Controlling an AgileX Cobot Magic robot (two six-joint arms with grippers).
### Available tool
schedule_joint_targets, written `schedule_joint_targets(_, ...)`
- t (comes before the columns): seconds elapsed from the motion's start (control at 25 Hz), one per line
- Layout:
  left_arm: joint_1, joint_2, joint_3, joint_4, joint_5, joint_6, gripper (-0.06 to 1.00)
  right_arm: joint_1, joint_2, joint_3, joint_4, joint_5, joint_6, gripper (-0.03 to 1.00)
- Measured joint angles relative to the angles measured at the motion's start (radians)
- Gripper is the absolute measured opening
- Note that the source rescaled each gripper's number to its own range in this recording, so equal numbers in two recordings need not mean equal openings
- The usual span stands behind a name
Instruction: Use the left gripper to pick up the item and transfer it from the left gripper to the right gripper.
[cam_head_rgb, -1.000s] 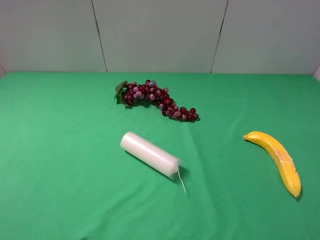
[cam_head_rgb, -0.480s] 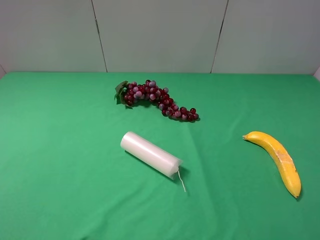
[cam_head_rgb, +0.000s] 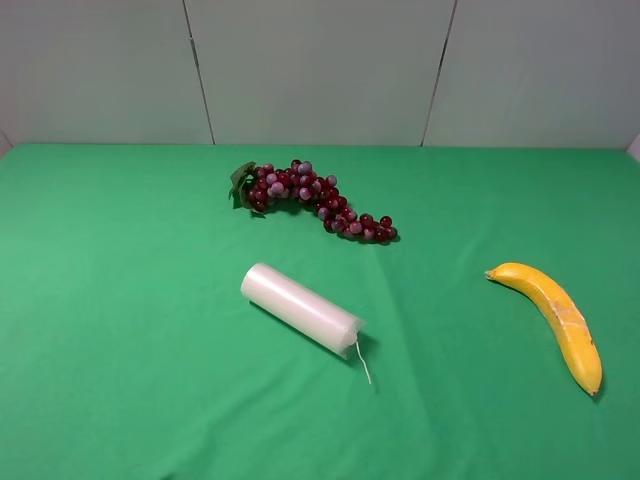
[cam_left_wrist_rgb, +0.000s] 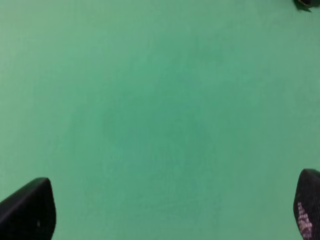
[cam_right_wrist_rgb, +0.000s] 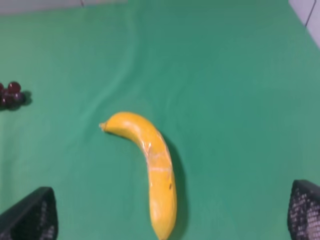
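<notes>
The item, a curved yellow banana (cam_head_rgb: 555, 318) with pale scuffed patches, lies on the green cloth at the right of the exterior high view. It also fills the middle of the right wrist view as the banana (cam_right_wrist_rgb: 150, 165). My right gripper (cam_right_wrist_rgb: 172, 216) hovers over it, open, its two black fingertips (cam_right_wrist_rgb: 30, 216) wide apart at the frame corners. My left gripper (cam_left_wrist_rgb: 170, 212) is open too, with only bare green cloth between its fingertips (cam_left_wrist_rgb: 27, 212). Neither arm shows in the exterior high view.
A white plastic-wrapped roll (cam_head_rgb: 300, 308) lies near the middle of the green table (cam_head_rgb: 120, 300). A dark red grape bunch (cam_head_rgb: 312, 198) sits behind it; a few of its grapes (cam_right_wrist_rgb: 11, 94) show in the right wrist view. Grey wall panels stand behind.
</notes>
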Motion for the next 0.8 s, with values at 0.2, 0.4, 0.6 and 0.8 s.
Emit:
schedule_joint_targets(0.2,0.0,0.0,0.0,0.0,0.0,0.0,0.92,0.032,0.0,0.021,-0.006,-0.046,0.001,1.0)
schedule_joint_targets(0.4,0.0,0.0,0.0,0.0,0.0,0.0,0.92,0.085,0.0,0.033,-0.006,-0.068,0.003,1.0)
schedule_joint_targets(0.6,0.0,0.0,0.0,0.0,0.0,0.0,0.92,0.085,0.0,0.033,-0.006,-0.079,0.005,1.0)
schedule_joint_targets(0.8,0.0,0.0,0.0,0.0,0.0,0.0,0.92,0.085,0.0,0.033,-0.006,-0.079,0.005,1.0)
